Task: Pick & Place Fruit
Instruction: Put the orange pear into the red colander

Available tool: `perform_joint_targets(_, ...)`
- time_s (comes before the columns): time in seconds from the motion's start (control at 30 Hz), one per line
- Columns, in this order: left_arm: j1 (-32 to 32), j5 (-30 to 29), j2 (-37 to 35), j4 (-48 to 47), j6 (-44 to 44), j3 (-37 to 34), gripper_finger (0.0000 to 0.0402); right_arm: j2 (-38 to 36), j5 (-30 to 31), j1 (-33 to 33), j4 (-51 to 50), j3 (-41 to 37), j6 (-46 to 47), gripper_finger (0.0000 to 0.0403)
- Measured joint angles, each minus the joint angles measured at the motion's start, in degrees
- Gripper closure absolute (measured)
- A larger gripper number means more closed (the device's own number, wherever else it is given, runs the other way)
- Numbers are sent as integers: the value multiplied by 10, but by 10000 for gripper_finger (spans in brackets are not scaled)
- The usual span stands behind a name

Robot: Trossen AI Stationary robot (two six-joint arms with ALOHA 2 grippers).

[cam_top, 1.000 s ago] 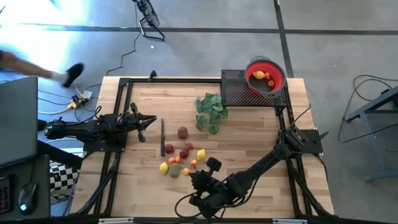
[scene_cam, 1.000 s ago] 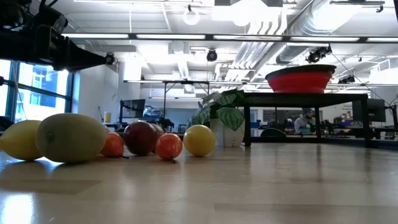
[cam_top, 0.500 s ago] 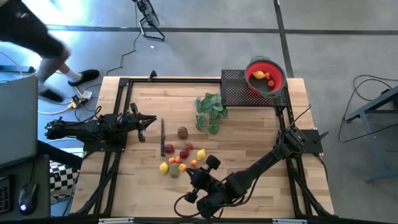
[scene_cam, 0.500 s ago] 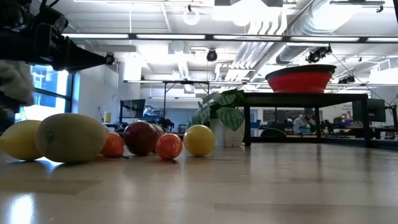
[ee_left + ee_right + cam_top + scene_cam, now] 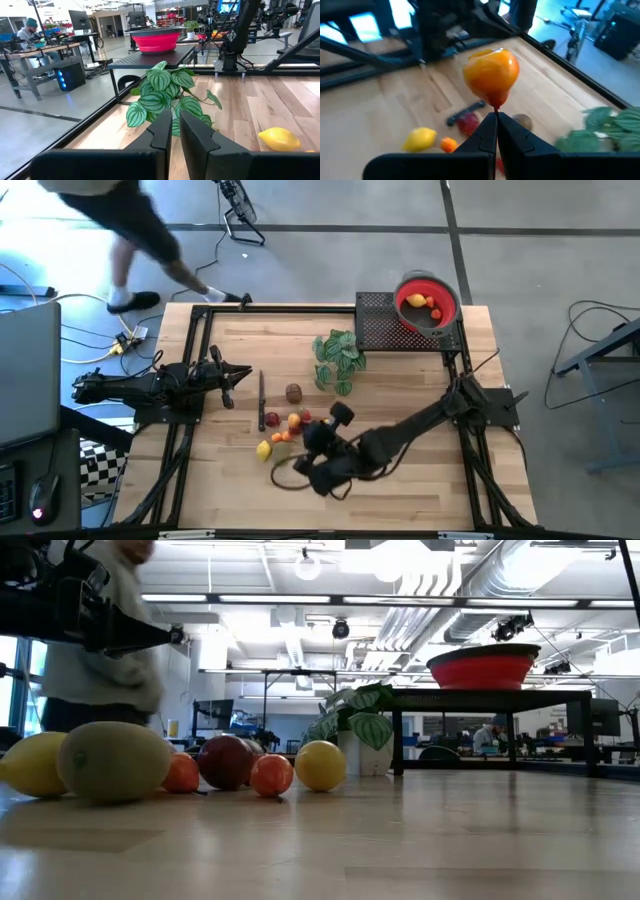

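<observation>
My right gripper (image 5: 496, 116) is shut on an orange-yellow fruit (image 5: 491, 75) and holds it above the fruit cluster; from above, that fruit (image 5: 294, 420) shows at the tip of the right arm. Below it on the table lie a yellow lemon (image 5: 264, 448), a small orange piece (image 5: 283, 436), a red piece (image 5: 272, 419) and a brown piece (image 5: 293, 392). The red bowl (image 5: 428, 302) at the far right has fruit in it. My left gripper (image 5: 175, 131) waits at the table's left, shut and touching nothing. My right gripper pinches the fruit's reddish lower tip (image 5: 495, 104) between the free ends of its two fingers. The fruit stands upright on top of the fingertips, lifted clear of the table. The fingers slant down toward the table's left.
A green leafy sprig (image 5: 338, 358) lies between the cluster and the black mesh stand (image 5: 385, 330) that bears the bowl. A dark knife (image 5: 262, 402) lies left of the fruit. A person (image 5: 130, 220) walks past the table's far left corner.
My right gripper has risen and gone toward the table's far edge and a little left, over the fruit cluster, and the orange-yellow fruit has gone with it. The fruits on the table have stayed put. A person has walked rightward behind the far left corner.
</observation>
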Motion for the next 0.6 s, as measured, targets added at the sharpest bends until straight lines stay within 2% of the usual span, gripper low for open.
perform_joint_targets(0.33,0,0,0,0,0,0,368,-80,-83,-70,-149,0,-9,400)
perform_joint_targets(0.6,0,0,0,0,5,0,368,-125,-138,-132,-185,0,-77,400)
